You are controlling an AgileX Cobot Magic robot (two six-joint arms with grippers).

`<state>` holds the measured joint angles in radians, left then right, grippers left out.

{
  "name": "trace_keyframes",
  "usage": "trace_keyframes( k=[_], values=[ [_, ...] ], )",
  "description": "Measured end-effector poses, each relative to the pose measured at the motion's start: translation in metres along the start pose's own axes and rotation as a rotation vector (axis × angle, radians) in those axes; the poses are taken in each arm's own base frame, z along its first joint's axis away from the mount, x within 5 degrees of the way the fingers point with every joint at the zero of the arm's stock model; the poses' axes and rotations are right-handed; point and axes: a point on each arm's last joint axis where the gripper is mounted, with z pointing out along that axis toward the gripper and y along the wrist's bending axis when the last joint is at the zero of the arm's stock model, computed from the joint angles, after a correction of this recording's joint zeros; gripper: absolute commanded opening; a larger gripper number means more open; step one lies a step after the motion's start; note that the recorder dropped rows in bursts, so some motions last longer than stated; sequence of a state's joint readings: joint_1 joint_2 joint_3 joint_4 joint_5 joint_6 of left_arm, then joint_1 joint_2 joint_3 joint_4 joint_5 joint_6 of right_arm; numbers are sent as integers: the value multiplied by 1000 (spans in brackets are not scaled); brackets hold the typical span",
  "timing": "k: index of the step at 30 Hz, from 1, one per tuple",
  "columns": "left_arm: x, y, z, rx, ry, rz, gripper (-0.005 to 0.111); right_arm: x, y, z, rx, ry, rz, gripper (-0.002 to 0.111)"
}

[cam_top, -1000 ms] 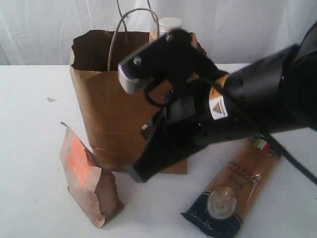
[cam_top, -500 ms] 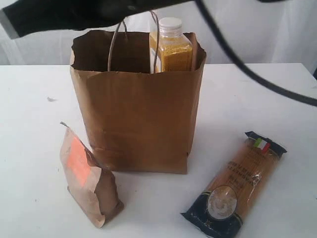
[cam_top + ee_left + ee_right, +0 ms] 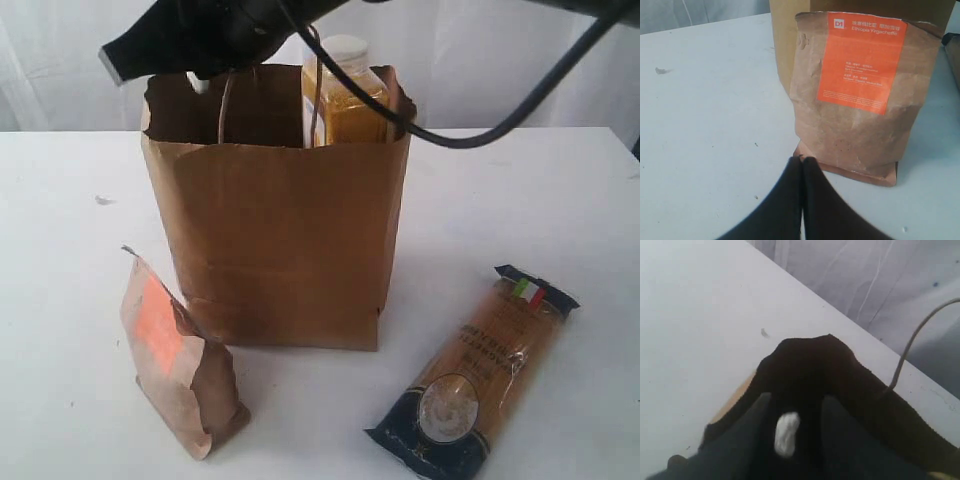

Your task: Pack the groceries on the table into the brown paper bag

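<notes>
White tabletop [image 3: 520, 200], paper bag [image 3: 280, 240] mid-table, pouch [image 3: 180, 360] by its corner

The small kraft pouch [image 3: 855, 125] carries an orange label [image 3: 862, 60] headed "D1" in a white box, then Chinese characters above what looks like "Ethiopia Yirgacheffe". Its smaller lines are too fine to read. The long pasta packet [image 3: 480, 370] shows an Italian tricolour flag [image 3: 529, 291], and its lettering is blurred.

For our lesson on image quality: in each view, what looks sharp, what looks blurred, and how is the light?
Exterior view: soft even light, brown paper bag sharp, right arm blurred. Left wrist view: pouch label crisp, left gripper soft. Right wrist view: right gripper a dark, unfocused mass.
</notes>
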<state>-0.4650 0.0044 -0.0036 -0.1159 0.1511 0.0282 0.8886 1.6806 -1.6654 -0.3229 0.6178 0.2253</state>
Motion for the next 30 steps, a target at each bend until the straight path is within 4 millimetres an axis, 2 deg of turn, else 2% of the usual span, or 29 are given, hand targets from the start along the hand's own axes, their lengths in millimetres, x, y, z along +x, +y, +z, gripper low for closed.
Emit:
trace_keyframes(
  k=[2,9,13,17,22,30],
  values=[
    [0,0,0,0,0,0,0,-1,0,-2,1,-3,2,58],
    [0,0,0,0,0,0,0,-5,-3,-12,3,-20,14,58],
    [0,0,0,0,0,0,0,-15,3,-36,-20,-72,11,58],
    [0,0,0,0,0,0,0,-26,20,-74,-80,-142,-28,58],
    [0,0,0,0,0,0,0,-27,44,-112,-156,-138,-107,58],
    [0,0,0,0,0,0,0,-6,88,-128,-280,30,-214,58]
  ],
)
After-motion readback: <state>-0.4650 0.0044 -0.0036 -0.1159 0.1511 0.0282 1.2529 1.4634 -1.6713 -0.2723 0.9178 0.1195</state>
